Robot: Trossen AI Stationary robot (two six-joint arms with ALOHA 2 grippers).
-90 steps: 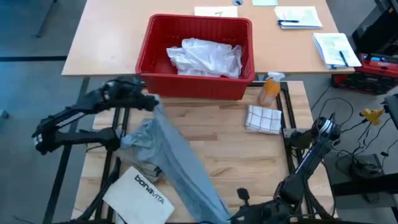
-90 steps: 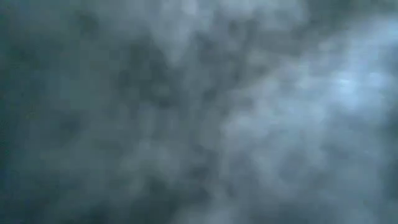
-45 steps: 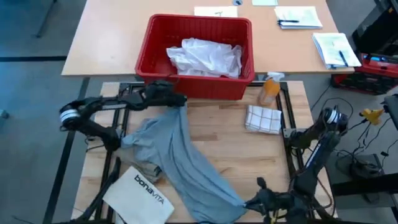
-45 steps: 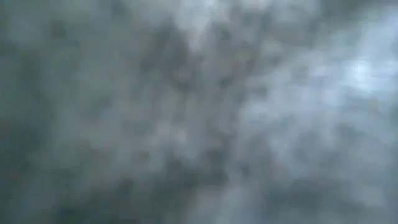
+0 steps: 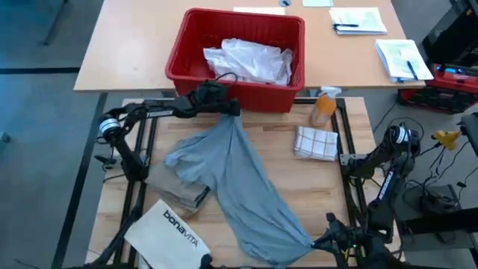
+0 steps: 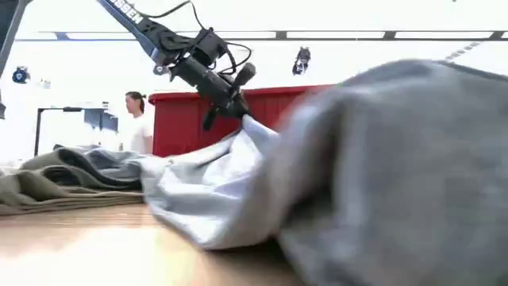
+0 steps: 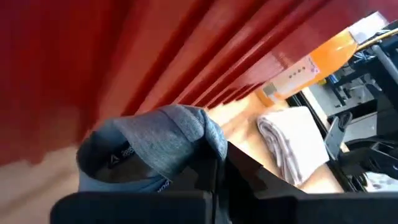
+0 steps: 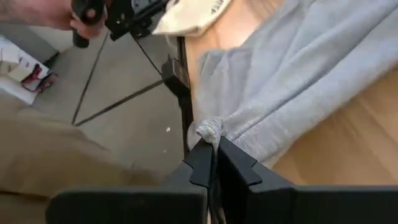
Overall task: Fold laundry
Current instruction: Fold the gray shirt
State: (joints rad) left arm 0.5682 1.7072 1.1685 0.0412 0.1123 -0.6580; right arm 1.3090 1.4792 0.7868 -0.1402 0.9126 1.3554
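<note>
Grey T-shirt stretched diagonally (khaki-tan piece beside)

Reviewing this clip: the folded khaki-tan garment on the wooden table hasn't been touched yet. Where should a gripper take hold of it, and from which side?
Probably the folded khaki-tan garment is best pinched at its bare corner beside the white "bonavita" bag, coming from above. Its far part lies under the grey T-shirt, stretched between the left gripper and right gripper, both shut on it.

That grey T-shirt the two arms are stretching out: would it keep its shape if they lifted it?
Probably not. The grey T-shirt sags and creases between the left gripper and right gripper, so it looks floppy. It bunches into a small nub at the right pinch, suggesting thin, light cloth.
</note>
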